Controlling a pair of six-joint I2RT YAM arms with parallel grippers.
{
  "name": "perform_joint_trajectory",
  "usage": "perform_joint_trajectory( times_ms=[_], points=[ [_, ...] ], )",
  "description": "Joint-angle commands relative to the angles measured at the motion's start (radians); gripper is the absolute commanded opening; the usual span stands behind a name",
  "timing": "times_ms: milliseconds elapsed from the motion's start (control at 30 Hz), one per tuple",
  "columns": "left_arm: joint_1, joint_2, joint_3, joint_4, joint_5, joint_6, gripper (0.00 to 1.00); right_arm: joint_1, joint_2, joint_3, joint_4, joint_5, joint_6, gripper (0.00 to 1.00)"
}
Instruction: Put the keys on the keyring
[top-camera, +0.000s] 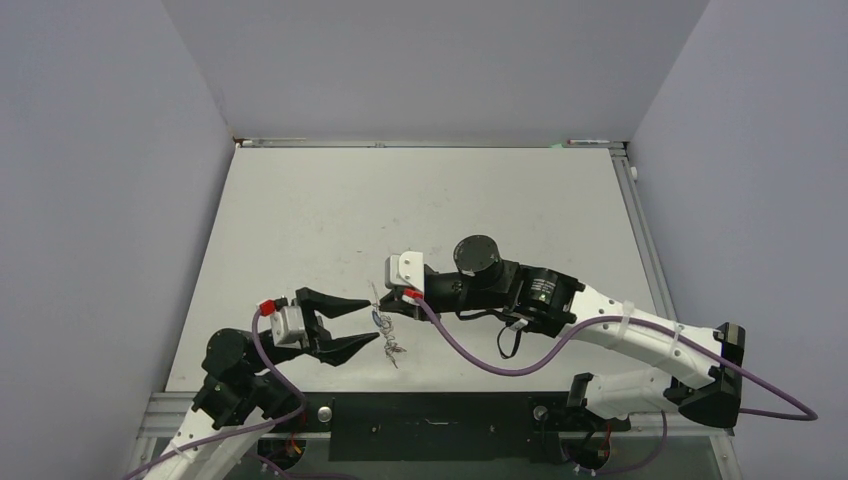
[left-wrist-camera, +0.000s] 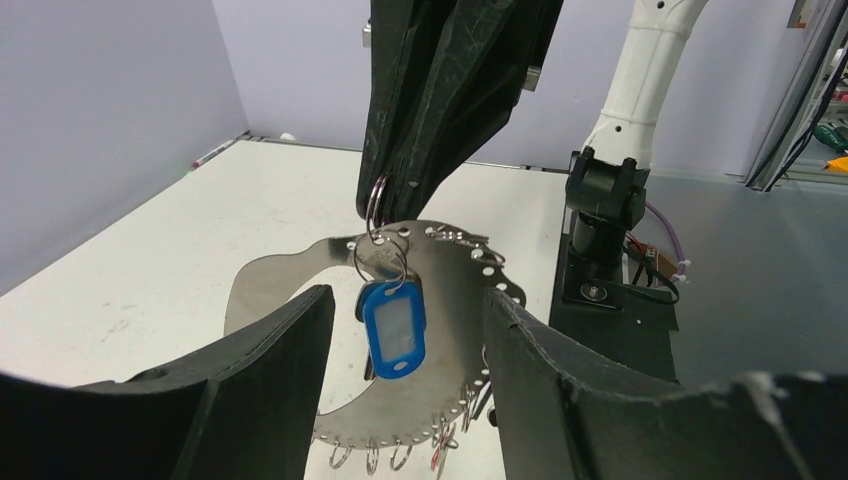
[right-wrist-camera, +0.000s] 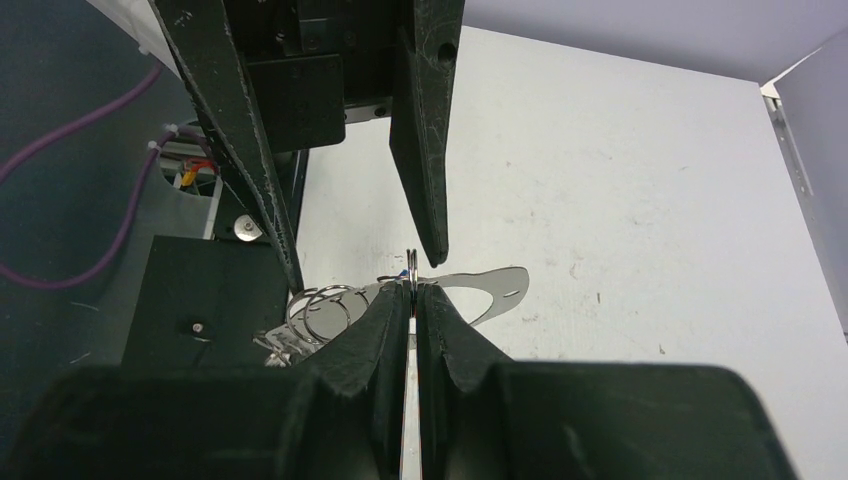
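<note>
The keyring (left-wrist-camera: 455, 290), a flat grey plate with small wire rings along its edge, hangs tilted above the table. My right gripper (right-wrist-camera: 412, 290) is shut on one wire ring (left-wrist-camera: 377, 205) at the plate's top edge. A key with a blue tag (left-wrist-camera: 393, 328) dangles from that ring. My left gripper (left-wrist-camera: 408, 300) is open, its fingers (left-wrist-camera: 270, 380) on either side of the blue tag without touching it. A red sliver (left-wrist-camera: 440, 445) shows among the rings at the plate's lower edge. From above, the keyring (top-camera: 386, 325) sits edge-on between both grippers. A dark-headed key is partly visible behind the blue tag.
The white table (top-camera: 420, 220) stretches back to grey walls. The black mounting bar (top-camera: 430, 415) runs along the near edge below the keyring. The right arm's base (left-wrist-camera: 605, 200) stands well beyond the plate, to its right, in the left wrist view.
</note>
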Motion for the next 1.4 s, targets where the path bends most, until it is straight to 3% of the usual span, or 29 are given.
perform_joint_trajectory(
  times_ms=[0, 1067, 1233, 1367],
  points=[
    [0.005, 0.014, 0.015, 0.052, 0.018, -0.014, 0.53, -0.006, -0.057, 0.059, 0.090, -0.005, 0.004, 0.05],
    [0.005, 0.042, 0.013, 0.055, -0.009, -0.016, 0.41, -0.003, -0.064, 0.000, 0.217, -0.058, 0.060, 0.05],
    [0.005, 0.039, 0.015, 0.051, -0.018, -0.010, 0.29, 0.000, -0.059, -0.003, 0.219, -0.067, 0.063, 0.05],
    [0.005, 0.034, 0.017, 0.049, -0.019, -0.008, 0.14, 0.002, -0.059, -0.007, 0.221, -0.065, 0.065, 0.05]
  ],
)
